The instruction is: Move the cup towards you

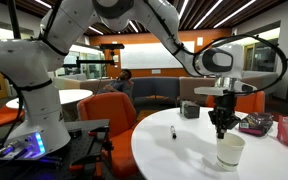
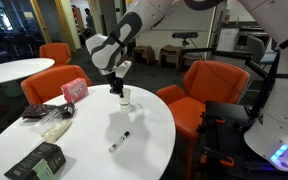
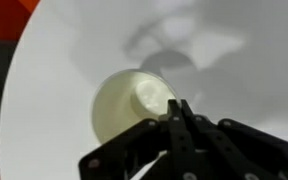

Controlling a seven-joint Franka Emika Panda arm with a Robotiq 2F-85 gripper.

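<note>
In the wrist view the gripper (image 3: 178, 110) shows its jaws drawn together with no gap between them, tips right at the rim of the cup (image 3: 124, 102). Whether the thin wall is pinched between them I cannot tell. The cup stands upright, long axis vertical and mouth open to the camera. Most of it lies to one side of the fingertips, not centred under them.

In an exterior view the gripper (image 1: 222, 129) hangs straight down onto the cup (image 1: 230, 150), which sits on the round white table (image 1: 179, 155) well out from the robot's base. The pull should therefore run back across the smooth top toward the base.

The cup is off-white, matte and slightly tapered. It looks paper-light, so it could tip or crumple.

A dark marker (image 1: 174, 132) lies apart on the base side. Beyond are a dark grey container (image 1: 190, 109) and a pink box (image 1: 256, 124)
</note>
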